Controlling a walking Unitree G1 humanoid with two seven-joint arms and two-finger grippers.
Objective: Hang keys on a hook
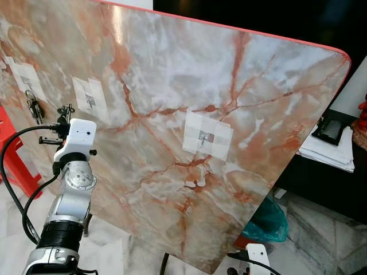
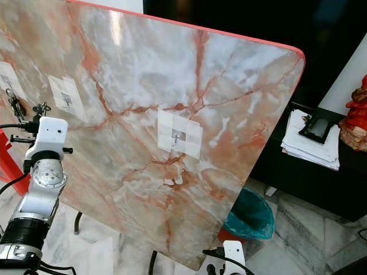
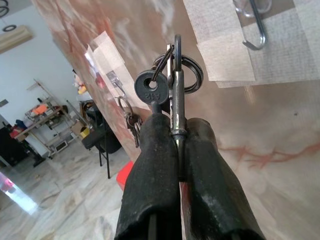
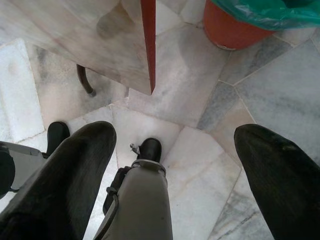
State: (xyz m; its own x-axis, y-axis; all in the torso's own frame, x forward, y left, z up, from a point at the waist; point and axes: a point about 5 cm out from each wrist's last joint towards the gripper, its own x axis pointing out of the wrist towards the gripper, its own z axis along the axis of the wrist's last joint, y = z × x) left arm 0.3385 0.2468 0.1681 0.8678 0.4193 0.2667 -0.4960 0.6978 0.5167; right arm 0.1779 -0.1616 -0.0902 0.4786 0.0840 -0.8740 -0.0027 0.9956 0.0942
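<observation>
The left hand (image 3: 172,145) is clenched on a bunch of keys (image 3: 167,85), pinching a bright metal shank upright between its two black fingers (image 3: 150,165); a dark round-headed key and a steel split ring (image 3: 192,75) stand above the fingertips. In the left eye view this hand sits at the left of the frame, close against a tilted marble-patterned tabletop (image 1: 241,97) with a red edge. Three taped patches on that surface carry hooks: the far left hook (image 1: 27,86) already bears a set of keys (image 1: 34,107), the middle hook (image 1: 90,101) lies just above and right of the hand, and a third hook (image 1: 205,136) sits near frame centre. In the left wrist view a bare silver hook (image 3: 256,35) appears at the upper right, near the ring but apart from it; it is probably the middle one, though the view does not settle this. To do the step well, the ring's opening should be raised above the hook tip, brought flush to the surface, then lowered before release. The right hand (image 4: 175,150) hangs idle with its fingers spread over the marble floor (image 4: 200,100).
</observation>
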